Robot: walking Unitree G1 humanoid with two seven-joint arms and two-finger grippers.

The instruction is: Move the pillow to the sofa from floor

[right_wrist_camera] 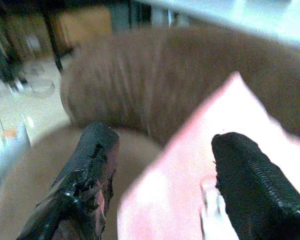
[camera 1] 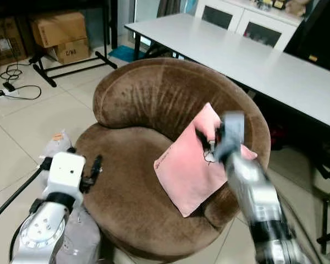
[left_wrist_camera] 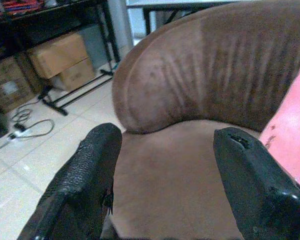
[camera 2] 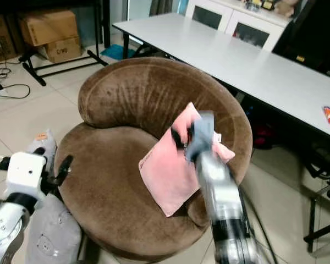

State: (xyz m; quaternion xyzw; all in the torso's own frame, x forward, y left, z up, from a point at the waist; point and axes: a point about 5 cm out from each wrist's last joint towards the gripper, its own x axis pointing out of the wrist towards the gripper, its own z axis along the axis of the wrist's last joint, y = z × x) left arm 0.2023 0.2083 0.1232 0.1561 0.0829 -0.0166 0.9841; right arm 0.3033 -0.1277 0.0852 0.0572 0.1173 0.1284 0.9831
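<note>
On the brown sofa (camera 1: 154, 165) the pink pillow (camera 1: 190, 170) already leans against the backrest on its right side. The right pincer (right_wrist_camera: 162, 185) hovers over it, fingers spread wide with nothing between them; it should lift away straight, without dragging the fabric. The left pincer (left_wrist_camera: 165, 180) is likewise spread and empty by the seat's edge. Motion blur smears the right arm, which hides part of the pillow.

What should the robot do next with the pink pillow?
Probably pull the right gripper back. The pink pillow already leans on the brown sofa, and that gripper's jaws stand open over it, so it looks let go.
</note>
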